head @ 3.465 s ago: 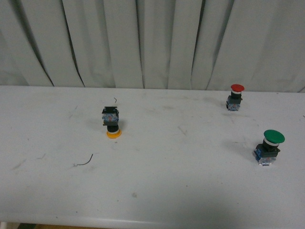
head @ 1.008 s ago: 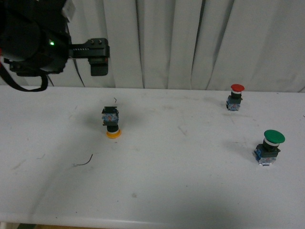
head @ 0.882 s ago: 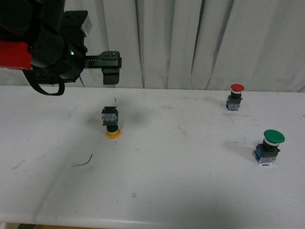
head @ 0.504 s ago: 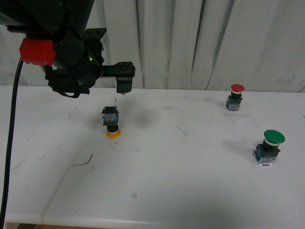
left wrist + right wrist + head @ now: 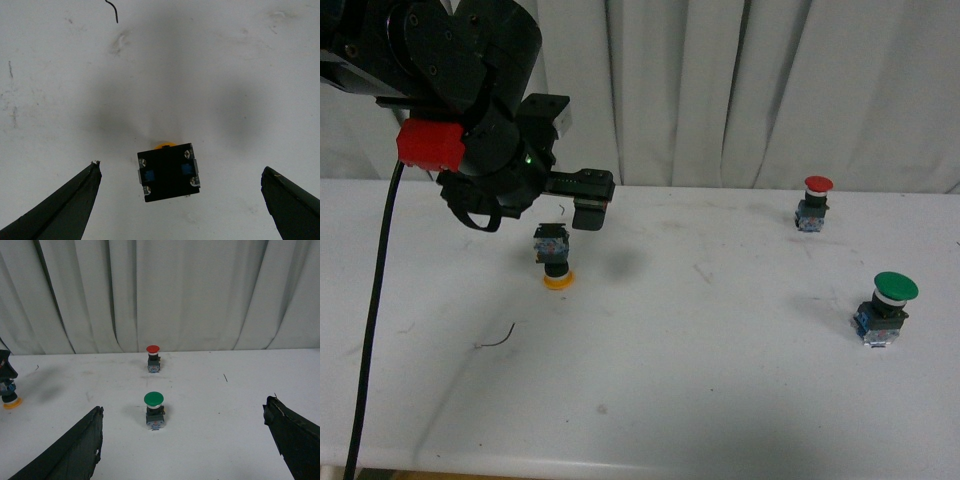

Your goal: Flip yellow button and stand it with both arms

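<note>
The yellow button [image 5: 554, 260] stands upside down on the white table [image 5: 720, 380], yellow cap down and black contact block up. My left gripper [image 5: 588, 212] hangs open just above it and slightly to its right. In the left wrist view the yellow button [image 5: 168, 171] lies between the wide-apart fingers [image 5: 75, 205], touching neither. The right gripper [image 5: 183, 406] is open and holds nothing; it does not show in the front view. In the right wrist view the yellow button [image 5: 10, 396] sits at the left edge, partly cut off.
A red-capped button [image 5: 817, 203] stands upright at the back right, and a green-capped button [image 5: 886, 308] nearer on the right. A thin dark wire scrap [image 5: 495, 338] lies left of centre. A grey curtain [image 5: 720, 90] hangs behind the table.
The left arm came in from the upper left, then moved right and down until its gripper hangs over the yellow button. The buttons have not moved.
</note>
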